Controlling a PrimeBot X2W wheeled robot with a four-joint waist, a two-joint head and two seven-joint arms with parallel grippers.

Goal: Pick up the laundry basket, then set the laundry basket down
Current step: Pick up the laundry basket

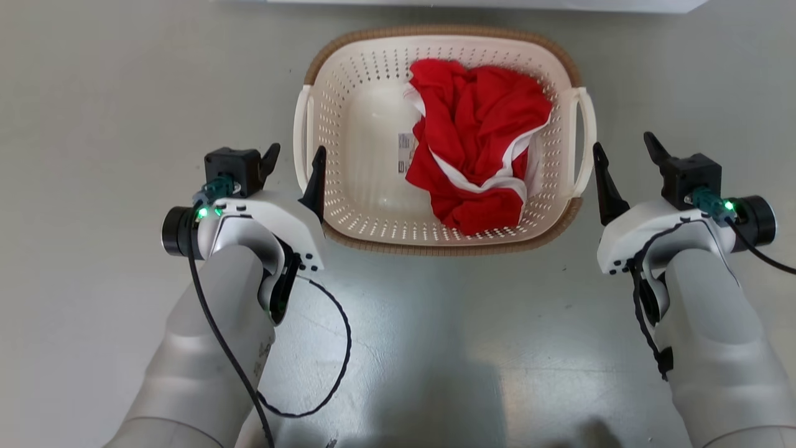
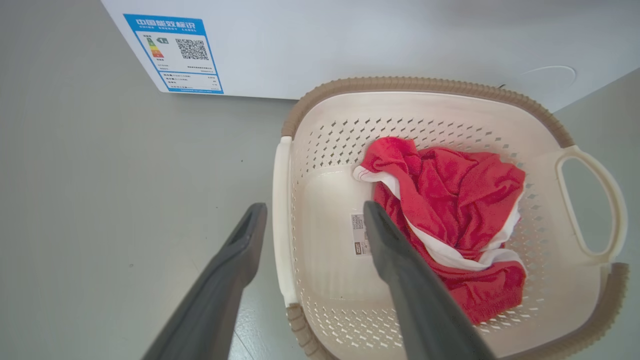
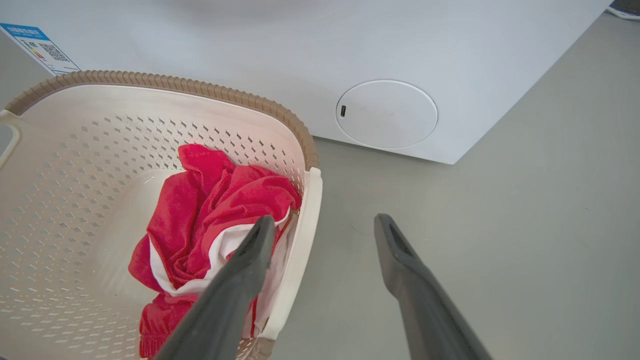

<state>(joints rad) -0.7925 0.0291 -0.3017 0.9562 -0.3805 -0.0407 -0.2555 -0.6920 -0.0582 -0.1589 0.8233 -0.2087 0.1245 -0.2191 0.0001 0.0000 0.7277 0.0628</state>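
Grey floor (image 1: 435, 348) | laundry basket (image 1: 435, 247) resting | left gripper (image 1: 297, 151) spread, empty | right gripper (image 1: 622, 141) spread, empty

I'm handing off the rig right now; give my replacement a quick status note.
Left claw: open, fingers either side of the left handle, not gripping.
Right claw: open, right handle between its fingers in its wrist view.
Laundry basket: on the floor before the washing machine, red cloth inside.
Done: claws lined up at the handles.
Left: probably close, lift, set down.
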